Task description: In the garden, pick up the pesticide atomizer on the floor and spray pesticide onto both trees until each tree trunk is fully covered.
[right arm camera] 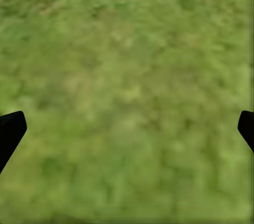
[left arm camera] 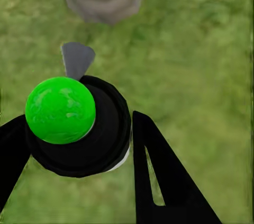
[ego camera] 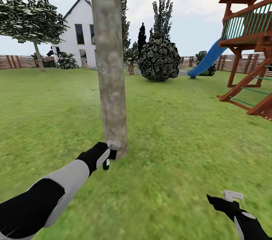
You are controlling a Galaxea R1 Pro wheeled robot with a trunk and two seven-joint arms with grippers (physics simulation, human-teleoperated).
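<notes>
Our left gripper (ego camera: 108, 157) grips the atomizer (ego camera: 112, 150) right by the tree trunk (ego camera: 109, 62) base. Our right gripper (right arm camera: 127, 128) hangs wide open over grass (right arm camera: 127, 75), nothing btw fingers.

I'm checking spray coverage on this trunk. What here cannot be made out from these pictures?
- Far side of the tree trunk: head view, hidden by the trunk itself.
- Trunk top: cut off by the head view's upper edge.
- Pesticide atomizer label and nozzle: left wrist view, hidden by its own top; tiny in the head view.
- Any spray film on the bark: too blurred.
- Right gripper fingers: cut by the right wrist view's edges.
</notes>
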